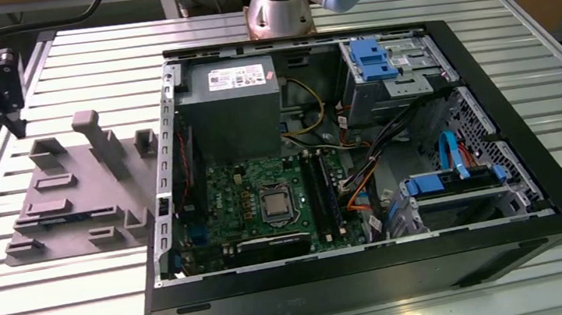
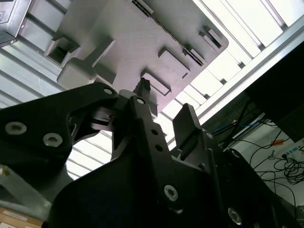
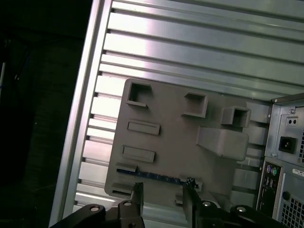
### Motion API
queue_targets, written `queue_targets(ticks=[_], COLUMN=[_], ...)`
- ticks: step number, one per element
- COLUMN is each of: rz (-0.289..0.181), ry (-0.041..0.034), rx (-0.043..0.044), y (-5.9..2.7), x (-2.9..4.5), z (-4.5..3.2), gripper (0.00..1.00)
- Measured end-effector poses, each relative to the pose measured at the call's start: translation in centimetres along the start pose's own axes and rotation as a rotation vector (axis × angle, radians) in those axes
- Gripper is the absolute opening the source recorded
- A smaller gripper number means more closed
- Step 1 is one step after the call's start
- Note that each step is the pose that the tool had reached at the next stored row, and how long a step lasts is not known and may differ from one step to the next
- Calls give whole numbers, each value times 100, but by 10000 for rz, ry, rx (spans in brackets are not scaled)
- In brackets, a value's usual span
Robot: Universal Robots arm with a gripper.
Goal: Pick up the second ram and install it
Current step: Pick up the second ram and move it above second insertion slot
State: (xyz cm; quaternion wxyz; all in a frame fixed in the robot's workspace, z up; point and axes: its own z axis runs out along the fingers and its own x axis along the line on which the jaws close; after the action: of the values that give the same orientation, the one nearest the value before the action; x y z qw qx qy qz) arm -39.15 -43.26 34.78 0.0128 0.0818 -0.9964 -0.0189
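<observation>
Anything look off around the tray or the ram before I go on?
Nothing stands out. In the first wrist view the second ram lies straight along the grey tray edge, and the open gripper hangs by it.

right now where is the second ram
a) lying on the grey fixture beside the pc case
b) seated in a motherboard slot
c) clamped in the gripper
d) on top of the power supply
a: in the first wrist view the second ram lies along one edge of the grey fixture, while the gripper is open, with nothing between its fingers.
</observation>
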Motion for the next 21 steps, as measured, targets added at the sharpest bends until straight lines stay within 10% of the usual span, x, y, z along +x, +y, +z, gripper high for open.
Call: queue_targets(ticks=[10, 21], rz=[-77, -2071], ry=[1, 83], rx=[-4, 41], y=[-3, -4], x=[0, 0], z=[1, 28], gripper=[12, 11])
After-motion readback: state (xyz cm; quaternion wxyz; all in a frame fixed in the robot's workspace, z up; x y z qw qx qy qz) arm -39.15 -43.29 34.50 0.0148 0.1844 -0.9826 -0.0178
